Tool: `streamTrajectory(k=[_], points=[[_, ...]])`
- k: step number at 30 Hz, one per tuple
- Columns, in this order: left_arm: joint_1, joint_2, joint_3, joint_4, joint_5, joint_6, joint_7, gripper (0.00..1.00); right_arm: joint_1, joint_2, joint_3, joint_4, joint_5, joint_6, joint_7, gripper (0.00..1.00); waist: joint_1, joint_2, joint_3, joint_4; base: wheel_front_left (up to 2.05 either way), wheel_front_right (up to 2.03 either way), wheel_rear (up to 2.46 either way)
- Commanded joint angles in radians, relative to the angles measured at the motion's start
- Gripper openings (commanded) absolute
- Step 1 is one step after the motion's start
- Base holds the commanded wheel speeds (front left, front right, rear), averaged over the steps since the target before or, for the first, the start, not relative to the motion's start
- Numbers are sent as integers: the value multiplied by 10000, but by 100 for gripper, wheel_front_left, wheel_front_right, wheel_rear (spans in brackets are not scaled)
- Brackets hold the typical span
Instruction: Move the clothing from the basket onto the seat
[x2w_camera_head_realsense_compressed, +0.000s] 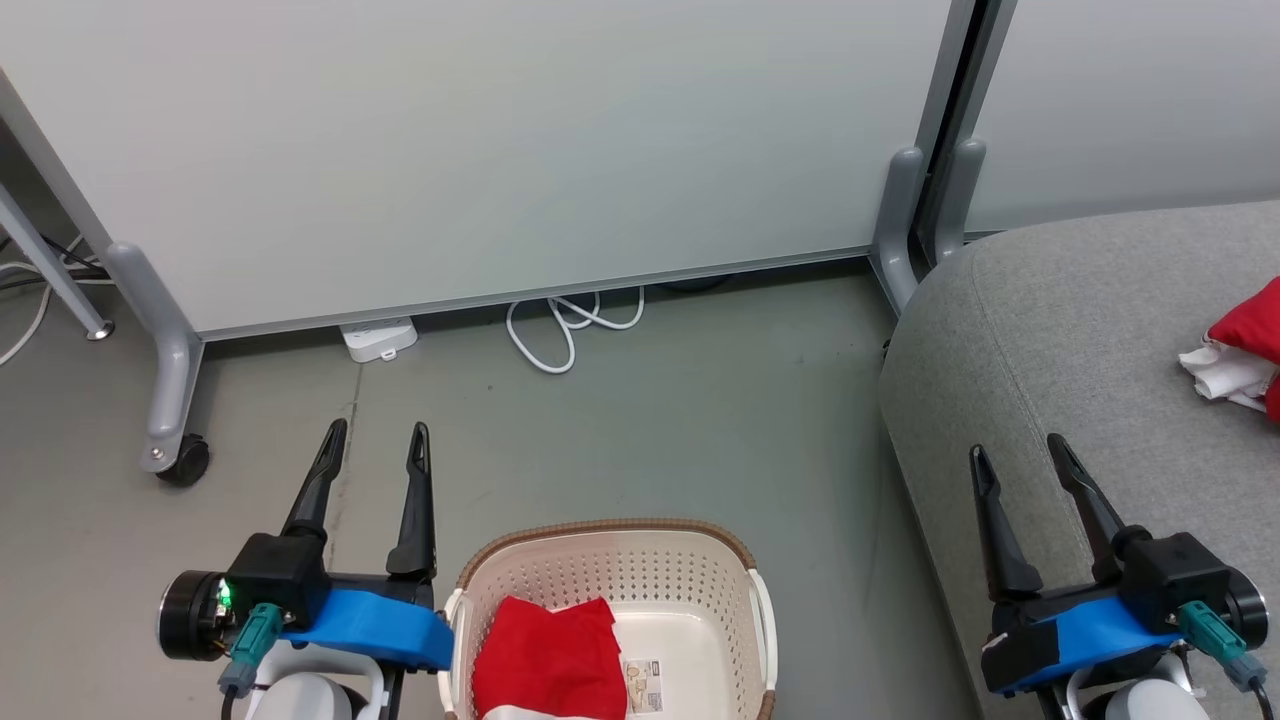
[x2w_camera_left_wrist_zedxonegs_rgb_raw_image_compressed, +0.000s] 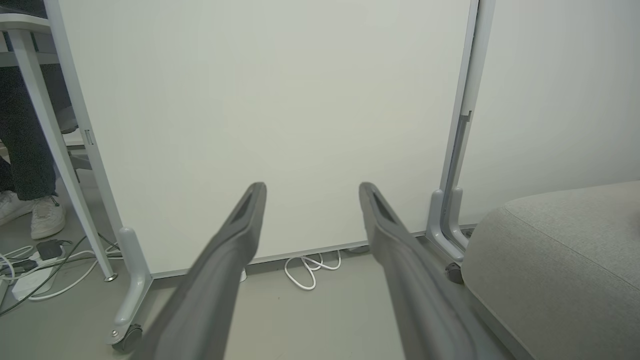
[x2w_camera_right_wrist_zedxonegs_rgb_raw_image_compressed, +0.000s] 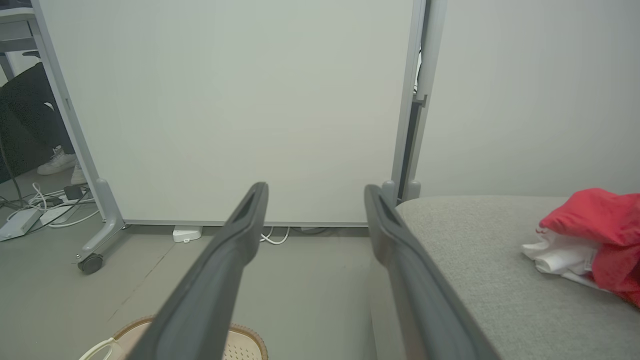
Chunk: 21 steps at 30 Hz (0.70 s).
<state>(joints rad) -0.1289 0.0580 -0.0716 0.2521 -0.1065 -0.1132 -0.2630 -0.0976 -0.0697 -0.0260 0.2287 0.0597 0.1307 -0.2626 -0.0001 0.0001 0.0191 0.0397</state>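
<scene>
A red garment (x2w_camera_head_realsense_compressed: 550, 655) with a white band at its lower edge lies in the cream basket (x2w_camera_head_realsense_compressed: 640, 575) at the bottom middle of the head view; the basket's brown rim (x2w_camera_right_wrist_zedxonegs_rgb_raw_image_compressed: 245, 334) also shows low in the right wrist view. Another red garment (x2w_camera_head_realsense_compressed: 1250, 325) with white fabric lies on the grey seat (x2w_camera_head_realsense_compressed: 1080, 340) at the right edge, also seen as a red and white bundle (x2w_camera_right_wrist_zedxonegs_rgb_raw_image_compressed: 595, 235). My left gripper (x2w_camera_head_realsense_compressed: 378, 440) stands open over the floor, left of the basket. Open too, my right gripper (x2w_camera_head_realsense_compressed: 1015, 448) hovers over the seat near its left edge. Both hold nothing.
White partition panels on grey wheeled feet (x2w_camera_head_realsense_compressed: 170, 400) stand behind the floor area. A white cable (x2w_camera_head_realsense_compressed: 560, 325) and a power strip (x2w_camera_head_realsense_compressed: 380, 338) lie at the panel's base. A person's shoes (x2w_camera_left_wrist_zedxonegs_rgb_raw_image_compressed: 35, 212) and more cables (x2w_camera_left_wrist_zedxonegs_rgb_raw_image_compressed: 30, 265) are beyond the left panel.
</scene>
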Motion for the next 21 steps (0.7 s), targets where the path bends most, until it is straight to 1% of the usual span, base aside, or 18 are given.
streamTrajectory(k=[1,11,15,21], points=[[64,-18,73,18,53,-33,-27,100,98,32,-15,24,-28,1,-35,100,1,-1,-10,1,0,0,0],[-74,-57,63,101,121,-103,-27,100,38,66,22,47,-69,1,-34,100,1,-1,-13,2,0,0,0],[-341,-41,-265,247,231,-144,-27,100,-101,68,24,33,-103,1,-34,100,1,-1,80,-43,0,0,0],[-1184,234,-1067,849,278,-194,-28,100,-508,-20,117,-84,-111,1,-34,100,1,-1,554,-238,0,0,0]])
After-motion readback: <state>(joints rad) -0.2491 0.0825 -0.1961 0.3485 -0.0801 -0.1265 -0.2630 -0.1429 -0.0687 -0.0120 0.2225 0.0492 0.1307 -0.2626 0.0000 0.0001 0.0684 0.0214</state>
